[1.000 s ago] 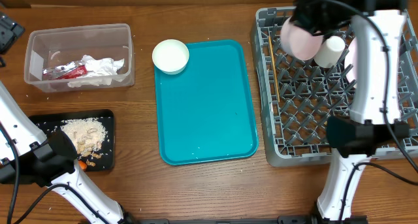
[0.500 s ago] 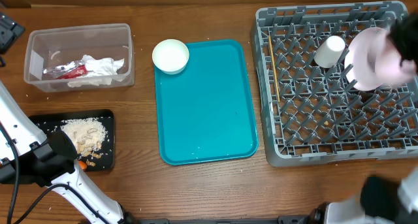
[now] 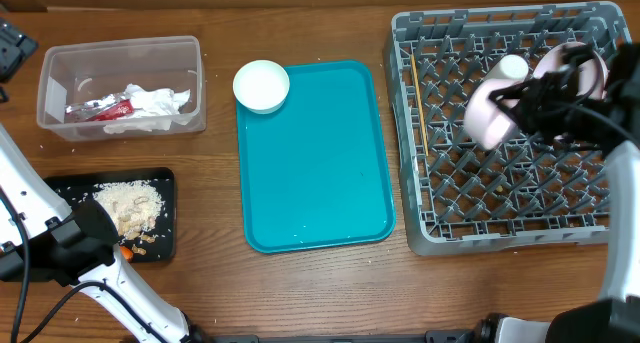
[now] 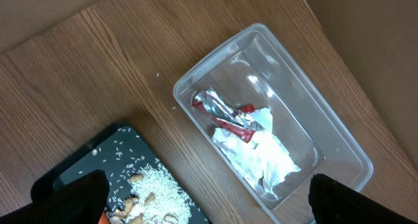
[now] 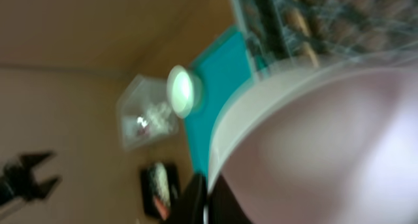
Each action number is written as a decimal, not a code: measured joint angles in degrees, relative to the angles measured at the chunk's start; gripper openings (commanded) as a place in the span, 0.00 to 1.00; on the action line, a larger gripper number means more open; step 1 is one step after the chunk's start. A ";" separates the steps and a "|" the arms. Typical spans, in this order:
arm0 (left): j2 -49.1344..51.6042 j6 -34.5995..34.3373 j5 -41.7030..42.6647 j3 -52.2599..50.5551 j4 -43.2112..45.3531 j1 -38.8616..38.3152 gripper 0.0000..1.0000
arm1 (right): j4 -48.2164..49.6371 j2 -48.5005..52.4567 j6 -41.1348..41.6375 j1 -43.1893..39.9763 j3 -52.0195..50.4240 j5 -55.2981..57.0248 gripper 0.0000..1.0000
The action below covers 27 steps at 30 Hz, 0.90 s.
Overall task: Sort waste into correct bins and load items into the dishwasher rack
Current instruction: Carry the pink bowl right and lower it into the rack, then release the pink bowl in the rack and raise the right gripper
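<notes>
So the right hand is over the dishwasher rack, roughly mid-rack toward the far side. It's clamped on a pale pink dish that I'm fairly sure is the held bowl. The right wrist view is badly blurred, but the pale pink rim fills most of it with a dark finger at the bottom edge, so it reads as a grip on the rim. I can't tell if the bowl touches the pegs.

Already in the rack:
- white cup, just far of the held bowl
- large plate, on edge near the far-right corner, partly behind the arm
- chopstick, lying along the rack's left side

The second bowl sits at the far-left corner of the teal tray, overlapping its edge.

On the left of the table, the clear tub has the napkin and red wrapper inside. Nearer, the black tray holds the crumbly bits, with a bit of orange carrot peeking out at its near edge beside the left arm.

The left hand is spread wide with nothing between the fingers, up above the tub and black tray.
</notes>
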 measured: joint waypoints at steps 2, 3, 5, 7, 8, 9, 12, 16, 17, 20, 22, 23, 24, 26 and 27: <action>0.00 0.00 0.00 0.00 0.00 0.00 1.00 | 10.38 0.20 0.35 -0.39 -6.75 -6.40 0.04; 0.00 0.00 0.00 0.00 0.00 0.00 1.00 | 15.61 0.22 1.07 -0.72 -9.86 -9.25 0.04; 0.00 0.00 -0.02 0.00 0.02 0.00 1.00 | 19.87 0.22 1.62 -1.33 -12.98 -12.55 0.04; 0.00 0.00 -0.02 0.00 0.00 0.00 1.00 | 22.32 0.22 1.95 -1.99 -14.58 -14.53 0.04; 0.00 0.00 -0.02 0.00 0.00 0.00 1.00 | 22.80 0.22 2.03 -2.38 -14.99 -15.04 0.04; 0.00 0.00 0.00 0.00 0.00 0.00 1.00 | 22.88 0.22 2.05 -2.89 -15.26 -15.45 0.04; 0.00 0.00 0.00 0.00 0.02 0.00 1.00 | 23.17 0.20 2.25 -4.83 -15.87 -15.52 0.04; 0.00 0.00 0.00 0.00 0.02 0.00 1.00 | 24.30 0.20 2.38 -8.26 -18.18 -15.32 0.04; 0.00 0.00 0.00 0.00 0.02 0.00 1.00 | 24.35 0.20 2.45 -8.61 -18.56 -15.28 0.04; 0.00 0.00 -0.02 0.00 0.02 0.00 1.00 | 24.39 0.72 2.71 -9.77 -20.13 -15.34 0.04; 0.00 0.00 -0.02 0.00 0.00 0.00 1.00 | 24.26 2.01 2.91 -9.99 -20.65 -15.67 0.07; 0.00 0.00 0.00 0.00 0.02 0.00 1.00 | 24.26 2.40 2.89 -9.99 -20.72 -15.72 0.10; 0.00 0.00 -0.02 0.00 0.00 0.00 1.00 | 24.09 3.26 3.08 -9.97 -20.76 -15.85 0.15; 0.00 0.00 -0.02 0.00 0.02 0.00 1.00 | 22.86 3.96 3.48 -10.12 -20.76 -15.69 0.16; 0.00 0.00 0.00 0.00 0.00 0.00 1.00 | 22.34 3.96 4.00 -10.32 -20.76 -15.69 0.17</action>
